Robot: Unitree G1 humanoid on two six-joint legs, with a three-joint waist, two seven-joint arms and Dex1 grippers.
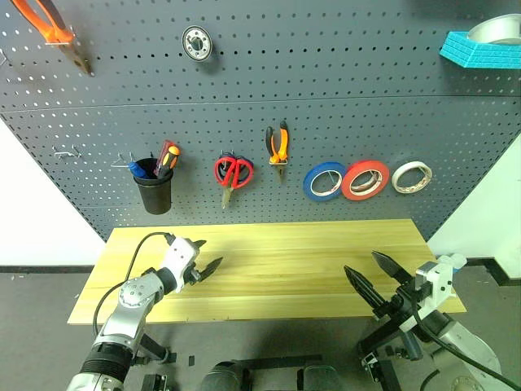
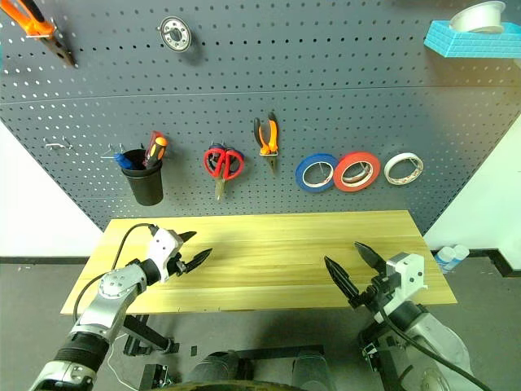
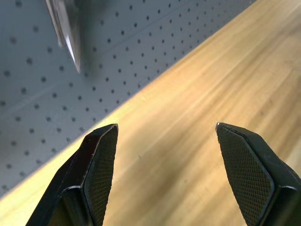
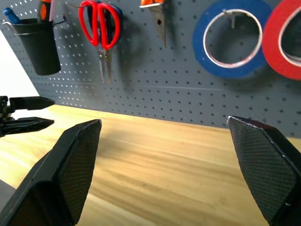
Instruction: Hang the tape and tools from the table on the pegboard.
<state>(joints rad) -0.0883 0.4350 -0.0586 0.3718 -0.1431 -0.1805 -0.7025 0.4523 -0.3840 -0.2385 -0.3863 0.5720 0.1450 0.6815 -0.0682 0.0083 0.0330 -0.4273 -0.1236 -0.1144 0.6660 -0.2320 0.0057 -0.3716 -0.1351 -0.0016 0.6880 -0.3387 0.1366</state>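
The red tape (image 1: 365,180) hangs on the pegboard (image 1: 269,73) between two other rolls. Left of it hang the orange-and-black pliers (image 1: 278,145) and the red-handled scissors (image 1: 234,173). A red-handled screwdriver (image 1: 166,152) stands in a black cup (image 1: 155,194) on the board. My left gripper (image 1: 210,254) is open with nothing in it, low over the left part of the table (image 1: 277,244). My right gripper (image 1: 361,262) is open and holds nothing, over the table's front right. In the right wrist view the scissors (image 4: 99,23) and the red tape (image 4: 287,42) face the open fingers (image 4: 75,165).
A blue roll (image 1: 325,180) and a cream-white roll (image 1: 411,177) flank the red tape. An orange-handled tool (image 1: 50,28) and a round metal part (image 1: 196,41) hang higher up. A teal shelf (image 1: 480,50) holds a roll at the top right.
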